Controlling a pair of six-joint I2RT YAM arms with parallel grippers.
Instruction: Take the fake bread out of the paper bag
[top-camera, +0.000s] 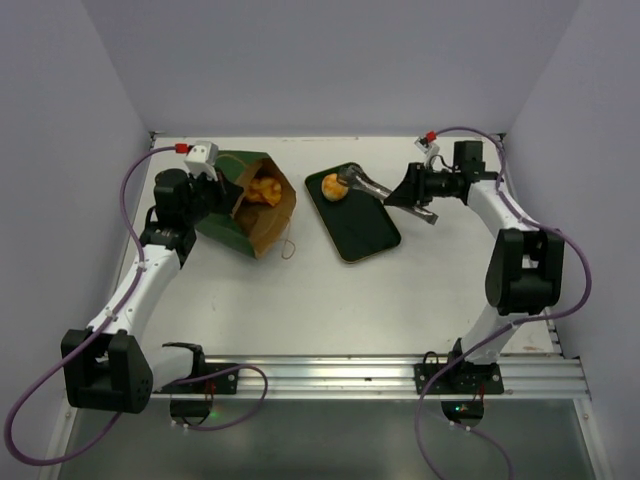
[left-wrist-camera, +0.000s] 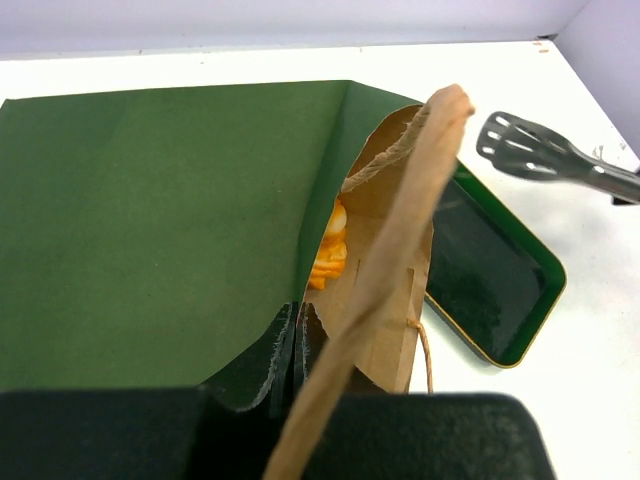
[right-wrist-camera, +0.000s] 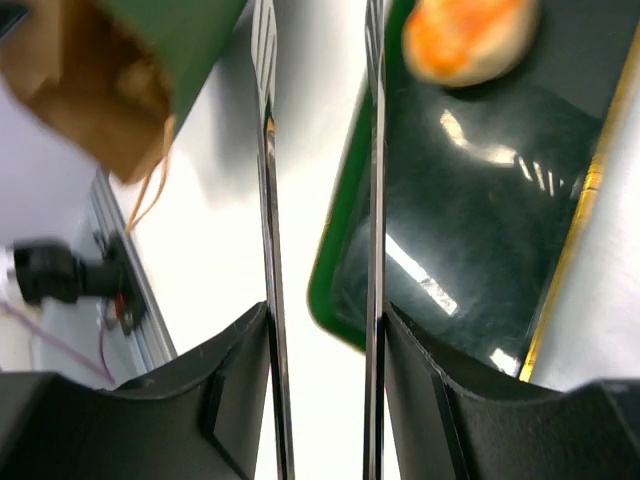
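The dark green paper bag (top-camera: 250, 212) lies on its side at the back left, its brown mouth facing the tray. Orange fake bread (top-camera: 265, 190) shows inside the mouth (left-wrist-camera: 330, 250). My left gripper (left-wrist-camera: 295, 345) is shut on the torn edge of the paper bag (left-wrist-camera: 150, 220). One golden bun (top-camera: 333, 187) rests on the dark green tray (top-camera: 368, 238). My right gripper (top-camera: 410, 192), part open, holds metal tongs (top-camera: 368, 184), whose arms (right-wrist-camera: 268, 200) stand apart with nothing between them. The bun (right-wrist-camera: 465, 35) lies just outside the tongs' right arm, on the tray (right-wrist-camera: 480, 200).
A tan cord handle (left-wrist-camera: 425, 350) hangs from the bag's mouth onto the white table. The tongs' slotted tip (left-wrist-camera: 525, 148) hovers over the tray's far end (left-wrist-camera: 490, 290). A metal rail (top-camera: 380, 378) runs along the near table edge, and grey walls enclose the other sides.
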